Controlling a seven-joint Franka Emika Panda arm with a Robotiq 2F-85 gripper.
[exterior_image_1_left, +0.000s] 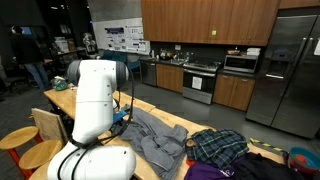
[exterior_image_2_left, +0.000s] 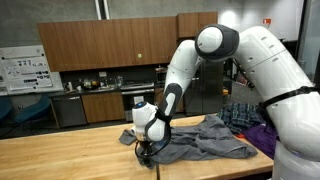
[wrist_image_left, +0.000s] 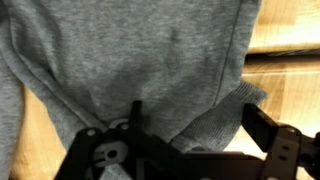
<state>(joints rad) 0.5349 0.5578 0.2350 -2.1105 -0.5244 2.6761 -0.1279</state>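
Here, claw state: the black two-finger claw (exterior_image_2_left: 147, 150) stands wide, and nothing is between its fingers. The wrist view shows both fingers (wrist_image_left: 137, 108) spread apart over cloth.
Claw place: lower centre of an exterior view, low over the near-left end of the cloth and either touching it or just above it. I cannot tell which.
Garment place: the grey fleece garment (exterior_image_2_left: 200, 138) lies spread on the pale wooden table (exterior_image_2_left: 60, 150), from lower centre to the right of the frame. In the wrist view it fills the upper left and centre (wrist_image_left: 130, 60), with bare table (wrist_image_left: 290, 40) at the right edge.
Why it lies so: flat and loosely rumpled, it seems laid out for handling. One edge is free at the claw's end, where the cloth is thin enough to pinch.
Why the arm is so: the white robot arm (exterior_image_2_left: 230, 50) arches over from the upper right and bends down, so the claw comes at the cloth from above and not from the side.
Long axis: in that exterior view it runs roughly left to right along the table — one end under the claw, the other towards the pile.
Facing: I cannot tell collar from hem. In the wrist view, seams run down towards the claw.
Neighbours: a dark plaid cloth (exterior_image_2_left: 240, 112) and a purple cloth (exterior_image_2_left: 262, 135) are heaped at the garment's far end, just beside it.
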